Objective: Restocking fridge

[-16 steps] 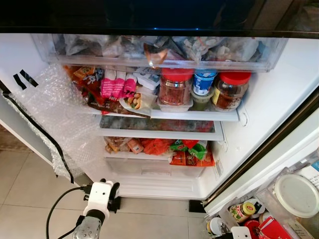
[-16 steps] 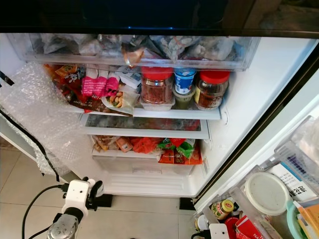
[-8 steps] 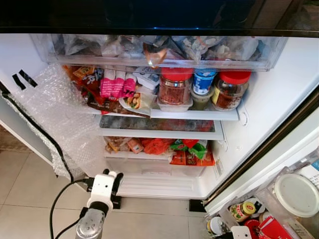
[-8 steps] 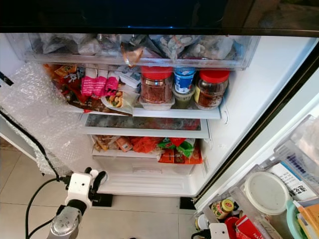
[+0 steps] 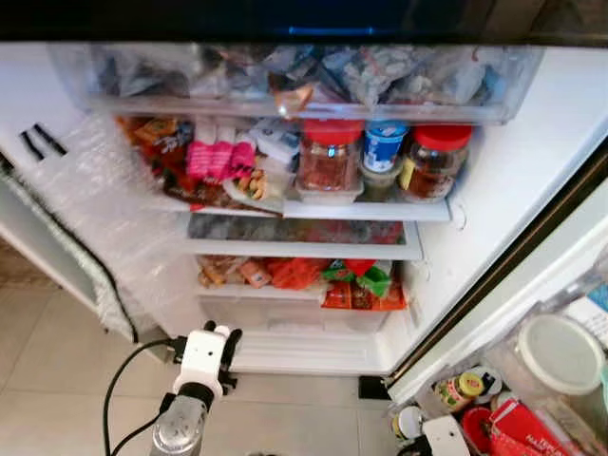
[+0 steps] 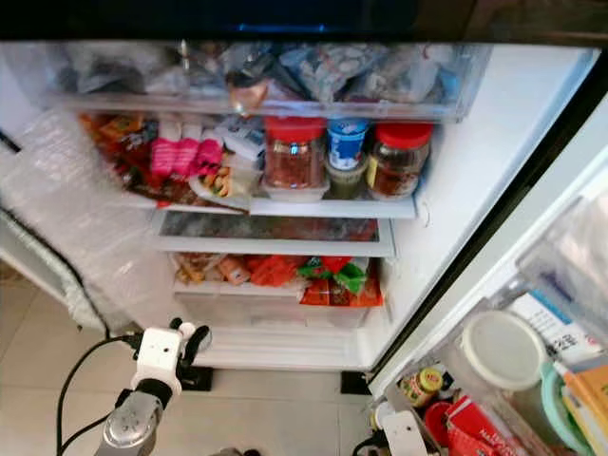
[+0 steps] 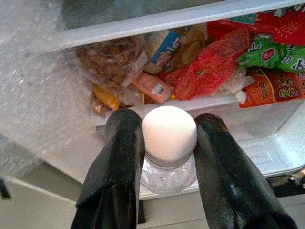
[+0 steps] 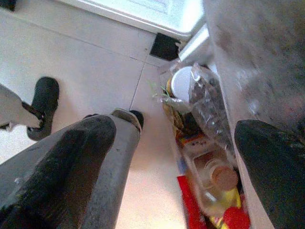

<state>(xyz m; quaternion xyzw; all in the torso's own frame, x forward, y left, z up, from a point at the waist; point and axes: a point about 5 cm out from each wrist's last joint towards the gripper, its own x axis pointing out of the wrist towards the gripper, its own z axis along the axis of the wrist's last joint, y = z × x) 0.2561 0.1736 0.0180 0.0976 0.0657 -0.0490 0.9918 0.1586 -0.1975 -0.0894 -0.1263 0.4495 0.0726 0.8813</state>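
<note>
My left gripper (image 7: 164, 143) clamps a white-capped clear bottle (image 7: 169, 138) by the neck, low before the open fridge (image 5: 494, 190). I'd lift it level toward the lower shelf (image 5: 299, 296), clear of the snack packets (image 7: 209, 67). Far right, my right gripper (image 8: 176, 162) hangs spread, empty, beside the door bins (image 5: 560, 370).
</note>
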